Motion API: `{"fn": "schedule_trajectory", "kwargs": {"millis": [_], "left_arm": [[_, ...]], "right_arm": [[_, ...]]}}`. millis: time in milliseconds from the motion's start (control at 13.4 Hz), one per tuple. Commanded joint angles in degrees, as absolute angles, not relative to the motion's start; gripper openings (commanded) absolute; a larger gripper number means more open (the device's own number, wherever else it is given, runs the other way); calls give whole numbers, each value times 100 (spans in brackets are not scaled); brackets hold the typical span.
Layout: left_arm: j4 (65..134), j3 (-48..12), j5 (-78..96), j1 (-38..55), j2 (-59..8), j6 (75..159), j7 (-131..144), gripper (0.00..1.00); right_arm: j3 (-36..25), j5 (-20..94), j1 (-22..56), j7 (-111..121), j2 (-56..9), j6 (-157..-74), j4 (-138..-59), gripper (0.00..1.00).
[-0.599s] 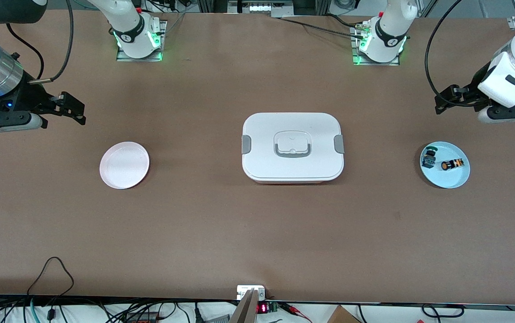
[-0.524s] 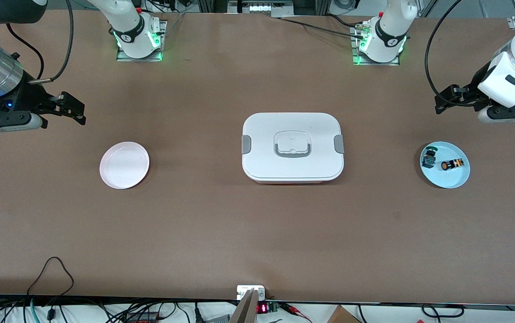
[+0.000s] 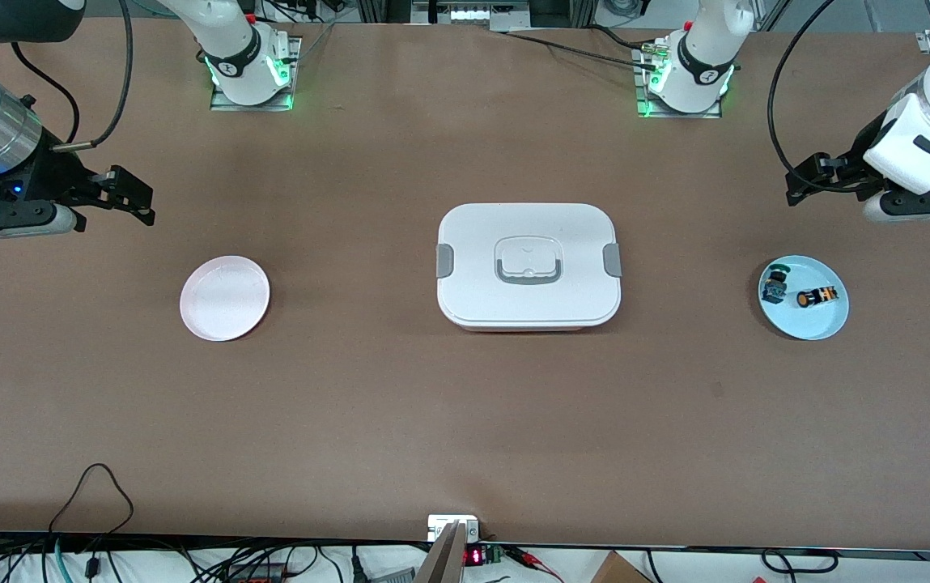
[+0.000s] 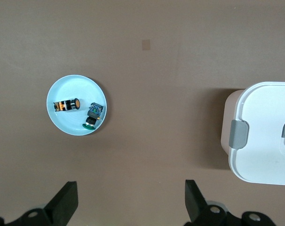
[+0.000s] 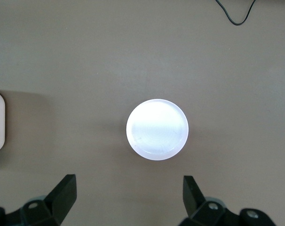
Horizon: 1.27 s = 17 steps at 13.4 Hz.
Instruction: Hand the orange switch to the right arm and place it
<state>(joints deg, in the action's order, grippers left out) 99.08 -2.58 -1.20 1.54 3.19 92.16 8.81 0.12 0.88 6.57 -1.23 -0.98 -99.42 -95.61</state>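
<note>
The orange switch (image 3: pixel 818 297) lies on its side on a light blue plate (image 3: pixel 806 326) toward the left arm's end of the table. It also shows in the left wrist view (image 4: pixel 67 104) on that plate (image 4: pixel 73 88). My left gripper (image 3: pixel 803 180) hangs open and empty over bare table beside the plate; its jaws stand wide apart in the left wrist view (image 4: pixel 130 188). My right gripper (image 3: pixel 141 198) is open and empty over bare table near a pale pink plate (image 3: pixel 224 298). Its wrist view shows the jaws wide apart (image 5: pixel 128 183) and the bare pink plate (image 5: pixel 157 129).
A black-and-blue switch with a green cap (image 3: pixel 774 283) lies on the blue plate beside the orange one, and also shows in the left wrist view (image 4: pixel 93 115). A closed white lunch box (image 3: pixel 528 265) with grey clips stands at the table's middle.
My left gripper has not moved. Nothing else has moved.
</note>
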Motion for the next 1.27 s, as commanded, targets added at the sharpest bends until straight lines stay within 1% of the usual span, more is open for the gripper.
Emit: {"fn": "schedule_trajectory", "kwargs": {"millis": [0,599,749,974,1198], "left_arm": [[9712,-202,17,114,159,9001,896,100],[9598,-193,-35,97,-9,8789,905,100],[9563,-193,52,18,-227,8710,905,100],[9563,-193,61,-183,-290,8526,896,100],[9536,-185,88,-333,-500,8525,870,100]], "right_arm": [[35,97,642,-114,-132,-9826,-9439,100],[35,97,642,-114,-132,-9826,-9439,100],[35,97,642,-114,-132,-9826,-9439,100],[35,97,642,-114,-132,-9826,-9439,100],[35,97,642,-123,-132,-9826,-9439,100]]}}
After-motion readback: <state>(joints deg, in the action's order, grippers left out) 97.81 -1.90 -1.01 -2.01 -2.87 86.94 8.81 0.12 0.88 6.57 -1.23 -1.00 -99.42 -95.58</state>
